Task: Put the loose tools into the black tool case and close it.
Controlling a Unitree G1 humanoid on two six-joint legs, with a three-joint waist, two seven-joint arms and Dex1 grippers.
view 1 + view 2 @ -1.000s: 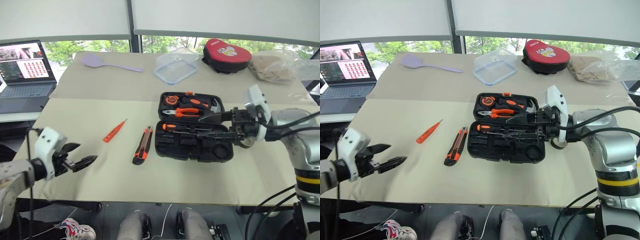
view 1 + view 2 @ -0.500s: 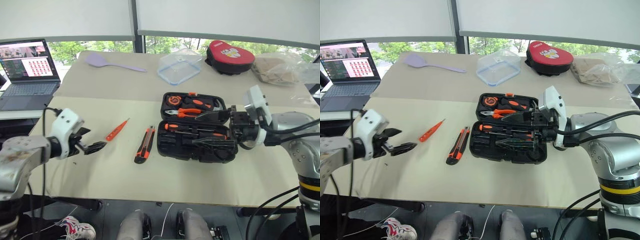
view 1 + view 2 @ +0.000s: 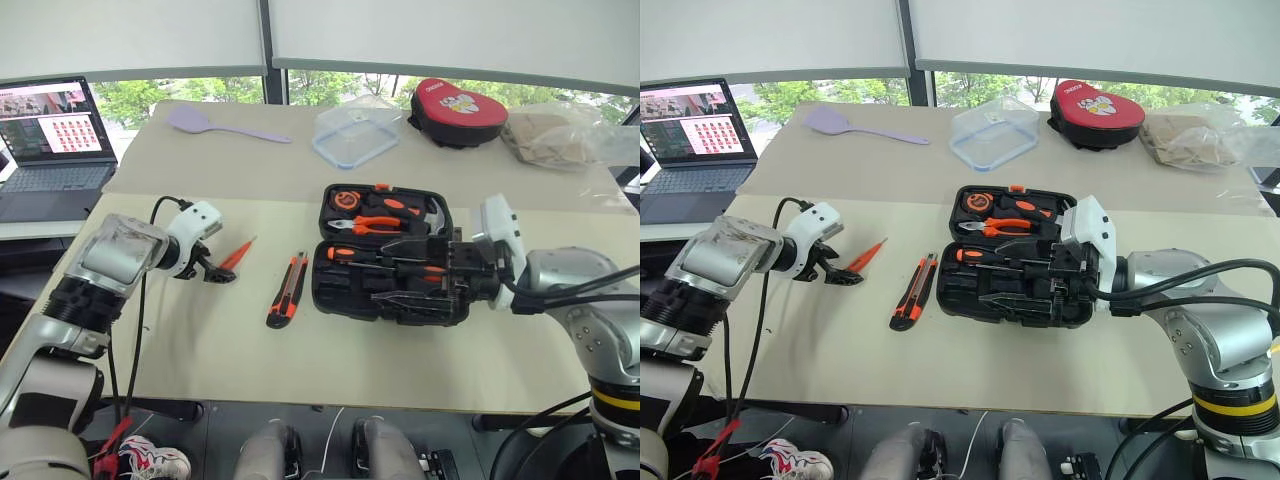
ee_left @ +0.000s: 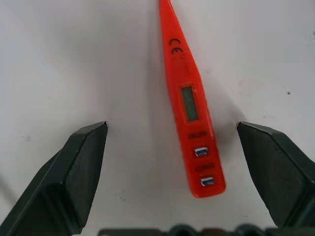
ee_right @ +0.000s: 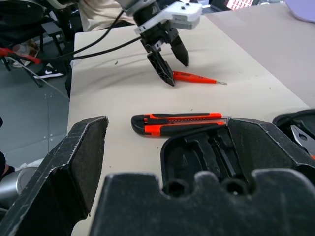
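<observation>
The slim orange screwdriver (image 4: 190, 105) lies flat on the table, its butt end between the spread fingers of my left gripper (image 3: 218, 272), which is open and apart from it. The orange-black utility knife (image 3: 286, 291) lies just left of the black tool case (image 3: 345, 285), which is open with its lid half folded back. A black-and-orange screwdriver (image 3: 345, 254) rests in the case's front half. My right gripper (image 3: 400, 278) hangs open over that front half, pointing left, with nothing between its fingers. The right wrist view shows the knife (image 5: 179, 123) and the left gripper (image 5: 170, 64) beyond it.
Orange-handled pliers (image 3: 378, 223) and a hammer sit in the lid half. At the back of the table are a purple spatula (image 3: 215, 125), a clear plastic box (image 3: 355, 135), a red-and-black pouch (image 3: 455, 100) and a plastic bag (image 3: 560, 135). A laptop (image 3: 55, 140) stands far left.
My left gripper has swung forward and to the right from the table's front-left edge to straddle the orange screwdriver. The right gripper stays open over the case.
</observation>
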